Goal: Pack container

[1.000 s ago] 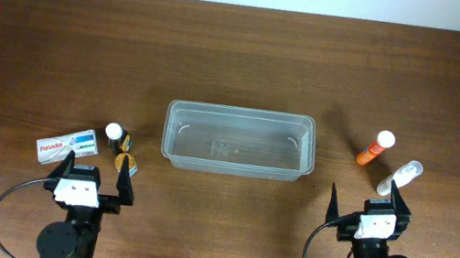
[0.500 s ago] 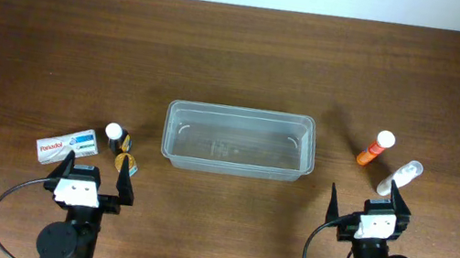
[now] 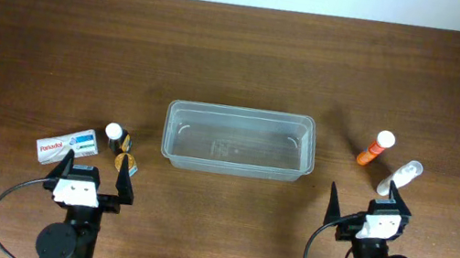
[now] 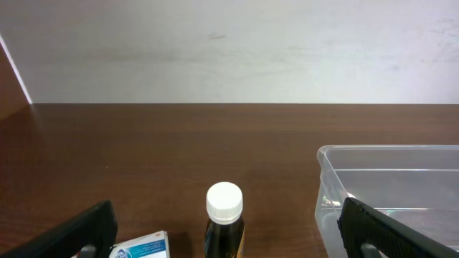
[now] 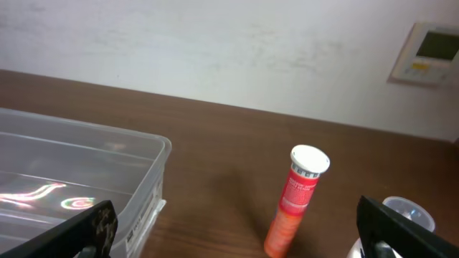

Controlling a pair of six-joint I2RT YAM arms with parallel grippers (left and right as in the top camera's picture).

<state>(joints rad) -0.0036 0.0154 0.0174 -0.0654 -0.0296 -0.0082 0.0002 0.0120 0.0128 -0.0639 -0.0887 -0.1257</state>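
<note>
Empty clear container (image 3: 242,111) sits mid-frame. Left gripper (image 3: 96,166), lower left, and right gripper (image 3: 366,204), lower right, gape wide, holding nothing. The right has barely shifted; packing hasn't begun.

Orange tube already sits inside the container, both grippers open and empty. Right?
No. The orange tube is not inside the container; it is on the table outside it, on the right arm's side, as the overhead view shows. The left gripper and right gripper are open and empty.
</note>
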